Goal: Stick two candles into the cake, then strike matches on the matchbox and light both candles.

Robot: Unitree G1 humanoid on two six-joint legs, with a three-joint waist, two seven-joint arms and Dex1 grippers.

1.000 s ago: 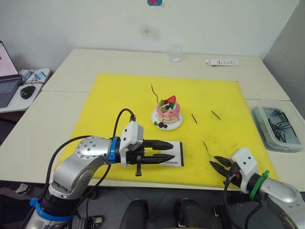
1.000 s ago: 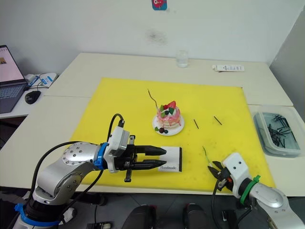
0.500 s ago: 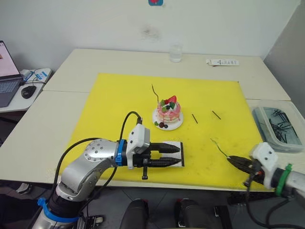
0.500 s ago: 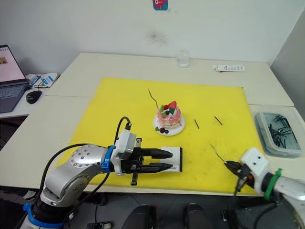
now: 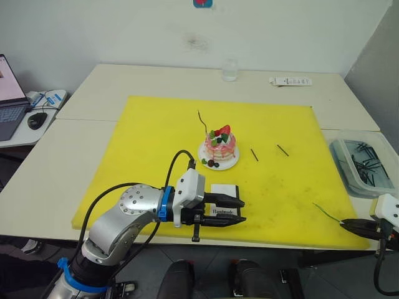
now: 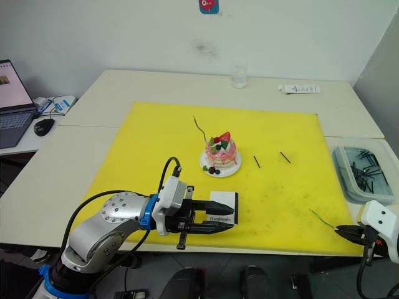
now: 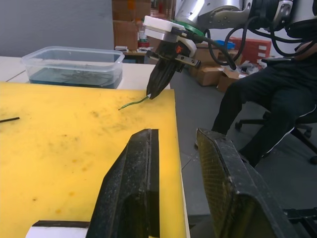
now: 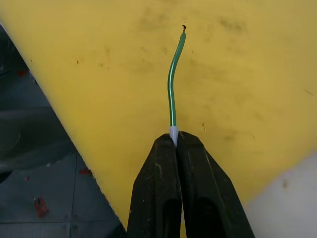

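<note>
The pink cake (image 5: 219, 144) with a strawberry sits on a white plate (image 5: 228, 165) mid-mat. One thin wavy candle (image 5: 202, 120) rises from its far left side. Two short dark matches (image 5: 254, 154) (image 5: 282, 150) lie to its right. The white "Handmade" matchbox (image 5: 224, 209) lies near the mat's front edge. My left gripper (image 5: 237, 210) is open, its fingers (image 7: 132, 193) over the box. At the mat's front right corner my right gripper (image 8: 174, 139) is shut on the pale end of a green candle (image 8: 172, 84), which slants over the mat (image 5: 325, 212).
A clear open container (image 5: 365, 165) of dark sticks stands on the table right of the yellow mat (image 5: 156, 134). A glass (image 5: 229, 70) and a remote (image 5: 288, 81) sit at the back. A laptop and mouse (image 5: 36, 119) are far left. A seated person (image 7: 277, 99) is on my side of the table.
My right gripper has carried the green candle rightward to the mat's front right corner. My left gripper has slid rightward over the matchbox.
</note>
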